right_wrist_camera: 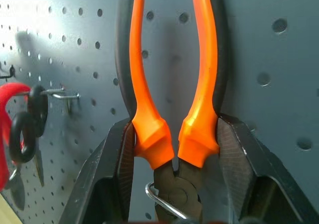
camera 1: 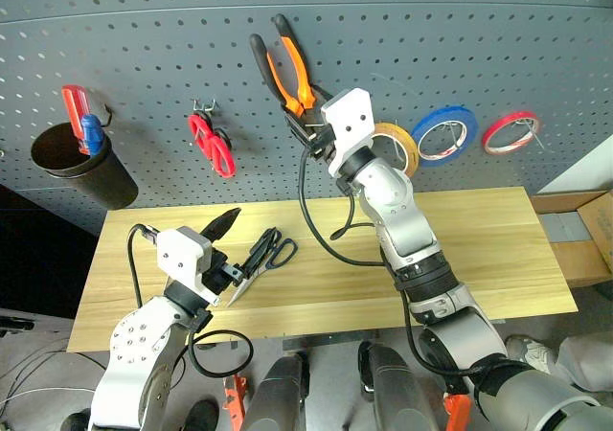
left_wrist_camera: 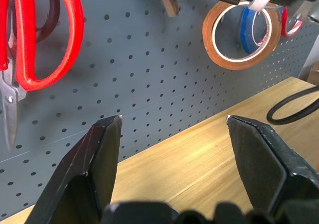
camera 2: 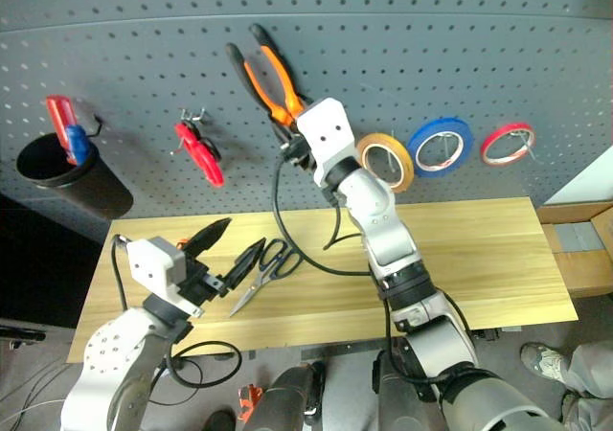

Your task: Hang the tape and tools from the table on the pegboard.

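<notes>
The orange-and-black pliers (camera 1: 292, 72) stand handles-up against the dark grey pegboard (camera 1: 144, 48). My right gripper (camera 1: 301, 120) is shut on them at the base of the handles. In the right wrist view a wire hook (right_wrist_camera: 159, 201) curls in front of the pliers' (right_wrist_camera: 149, 134) pivot. The yellow-tan tape (camera 1: 412, 149) hangs on the pegboard just right of that wrist. The blue-handled scissors (camera 1: 268, 254) lie on the pale wood table (camera 1: 498, 239). Just left of them, my left gripper (camera 1: 233, 249) hovers open and empty.
Red scissors (camera 1: 213, 146) hang on a hook left of the pliers. A black cup (camera 1: 81, 168) holding red and blue screwdrivers is mounted at the far left. Blue (camera 1: 442, 113) and red (camera 1: 517, 116) tape rings hang right of the yellow one. A cardboard box (camera 1: 586, 228) stands beyond the table's right end.
</notes>
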Robot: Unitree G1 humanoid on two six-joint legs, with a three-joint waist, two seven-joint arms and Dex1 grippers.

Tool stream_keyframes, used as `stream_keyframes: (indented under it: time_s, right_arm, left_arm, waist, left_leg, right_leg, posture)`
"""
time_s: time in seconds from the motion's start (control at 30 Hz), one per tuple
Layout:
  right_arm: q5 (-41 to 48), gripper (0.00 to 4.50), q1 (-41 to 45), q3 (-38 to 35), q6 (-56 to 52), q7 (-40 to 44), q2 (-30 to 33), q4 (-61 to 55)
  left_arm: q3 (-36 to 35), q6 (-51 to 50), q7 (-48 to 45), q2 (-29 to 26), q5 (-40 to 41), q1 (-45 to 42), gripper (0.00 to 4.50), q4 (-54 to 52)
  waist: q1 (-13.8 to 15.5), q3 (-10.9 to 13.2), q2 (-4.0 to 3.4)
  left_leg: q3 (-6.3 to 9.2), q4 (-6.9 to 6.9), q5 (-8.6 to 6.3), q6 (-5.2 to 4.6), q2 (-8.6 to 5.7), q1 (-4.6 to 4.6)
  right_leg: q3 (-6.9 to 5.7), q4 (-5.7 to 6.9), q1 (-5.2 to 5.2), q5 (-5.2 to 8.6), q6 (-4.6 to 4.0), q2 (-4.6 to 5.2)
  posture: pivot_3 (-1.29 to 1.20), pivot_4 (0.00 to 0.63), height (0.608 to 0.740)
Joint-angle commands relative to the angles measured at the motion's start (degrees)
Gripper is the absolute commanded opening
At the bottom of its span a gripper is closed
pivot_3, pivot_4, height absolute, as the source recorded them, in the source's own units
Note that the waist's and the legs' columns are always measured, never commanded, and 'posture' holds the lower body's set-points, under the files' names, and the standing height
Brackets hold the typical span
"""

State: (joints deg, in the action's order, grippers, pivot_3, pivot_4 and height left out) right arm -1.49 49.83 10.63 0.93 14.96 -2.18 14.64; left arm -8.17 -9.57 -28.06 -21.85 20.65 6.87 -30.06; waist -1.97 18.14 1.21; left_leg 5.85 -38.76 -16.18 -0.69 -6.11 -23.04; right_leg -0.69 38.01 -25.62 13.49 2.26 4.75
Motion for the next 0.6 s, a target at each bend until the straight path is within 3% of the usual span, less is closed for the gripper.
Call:
stream_keyframes:
  time_s: [0.03,0.2,0.4,0.6]
  right_arm:
    - [0.12,2.83,-0.02,-0.03,-1.06,-0.09,-0.56,-3.39]
    - [0.64,4.45,-0.64,-0.58,-2.80,-0.48,-0.76,-6.15]
    - [0.89,4.45,-5.91,0.22,-7.84,1.03,1.44,-16.55]
    - [4.89,4.45,-18.30,0.85,-20.43,7.11,8.39,-34.18]
  left_arm:
    - [-0.30,1.00,0.12,-0.47,-0.29,-0.11,3.60,-1.83]
    - [-0.30,1.08,-0.15,-0.46,-0.55,-0.48,3.60,-1.20]
    - [-0.44,0.92,-1.08,-1.37,-0.81,-0.15,3.60,0.36]
    - [-2.39,0.50,-1.46,-1.59,0.18,3.19,3.60,2.21]
  waist:
    - [0.02,0.00,0.00]
    - [0.09,0.00,0.00]
    - [0.10,0.00,0.00]
    - [0.13,0.01,0.00]
  left_leg:
    - [0.01,0.00,0.00,0.00,0.00,0.01]
    - [0.03,0.00,0.02,0.02,0.00,0.01]
    - [0.05,0.01,0.02,0.03,0.00,0.01]
    - [0.04,0.06,0.01,0.02,0.00,-0.01]
  right_leg:
    - [-0.01,0.01,0.01,0.00,0.00,0.00]
    - [-0.02,0.02,0.01,-0.01,-0.02,0.00]
    - [-0.03,0.00,0.02,-0.03,-0.05,-0.01]
    - [-0.01,-0.15,0.03,-0.03,-0.05,0.00]
  posture:
    - [0.01,0.319,0.740]
    - [0.00,0.321,0.740]
    - [0.00,0.327,0.740]
    - [-0.01,0.335,0.740]
